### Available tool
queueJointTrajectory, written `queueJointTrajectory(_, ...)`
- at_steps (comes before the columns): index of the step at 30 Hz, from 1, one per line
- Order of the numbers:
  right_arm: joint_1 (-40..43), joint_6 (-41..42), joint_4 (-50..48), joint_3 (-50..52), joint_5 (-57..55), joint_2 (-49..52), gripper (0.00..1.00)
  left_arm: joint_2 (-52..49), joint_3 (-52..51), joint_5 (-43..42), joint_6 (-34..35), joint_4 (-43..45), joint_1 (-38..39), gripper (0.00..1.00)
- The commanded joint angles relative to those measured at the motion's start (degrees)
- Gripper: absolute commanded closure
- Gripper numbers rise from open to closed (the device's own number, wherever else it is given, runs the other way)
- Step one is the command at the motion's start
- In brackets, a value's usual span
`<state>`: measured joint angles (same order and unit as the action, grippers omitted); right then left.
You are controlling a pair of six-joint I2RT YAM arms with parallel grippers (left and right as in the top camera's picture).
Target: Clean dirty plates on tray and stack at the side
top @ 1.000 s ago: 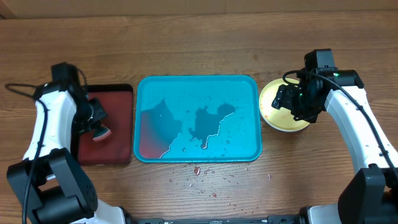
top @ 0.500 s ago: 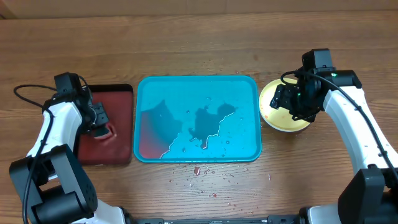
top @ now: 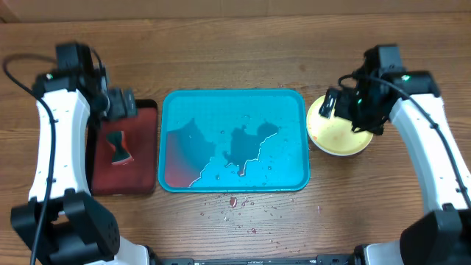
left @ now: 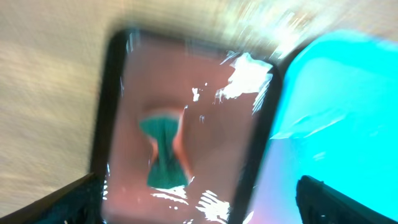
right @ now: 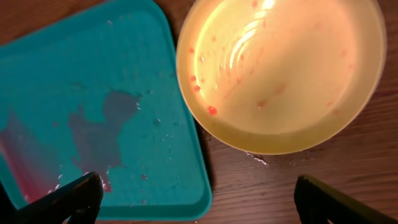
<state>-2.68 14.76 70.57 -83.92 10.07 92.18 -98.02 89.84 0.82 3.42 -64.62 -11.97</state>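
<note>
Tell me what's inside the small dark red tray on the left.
A teal, waisted sponge with a reddish edge lies in the dark red tray, on its wet, glinting floor. Anything beneath the sponge is covered.

- Overhead view: bright, even light from above. The table (top: 235, 44) grain is sharp, and the arms throw only soft, faint shadows.
- Wet patches on the blue tray (top: 234, 110) read darker, with hardly any glare.
- Left wrist view: heavy motion blur smears everything, and the sponge (left: 163, 152) has soft outlines.
- White glare blows out spots on the red tray (left: 134, 99), strongest at its corner beside the blue tray and along its near edge.
- Right wrist view: sharp and warm-toned, with curved highlights shining on the plate (right: 298, 81) near its upper rim.
</note>
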Motion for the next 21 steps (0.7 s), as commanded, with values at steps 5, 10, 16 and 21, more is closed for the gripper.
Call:
queueJointTrajectory(5,-0.3,-6.2,13.4,-22.5,0.6,-8.8,0.0,2.6,12.5,-0.7,1.5,2.8,2.3,0.01)
queueJointTrajectory(10,-0.3,-6.0,20.9,-33.2,3.1,-13.4,0.0,2.5,12.4,-0.7,1.5,3.1,2.3,0.0)
queueJointTrajectory(16,-0.3,-6.0,20.9,-34.3,3.1,-19.7,0.0,2.5,12.4,-0.7,1.5,3.1,2.3,0.0)
queueJointTrajectory(21,-0.3,-6.0,21.0,-34.3,3.1,-21.2,0.0,2.5,12.4,-0.7,1.5,3.1,2.3,0.0)
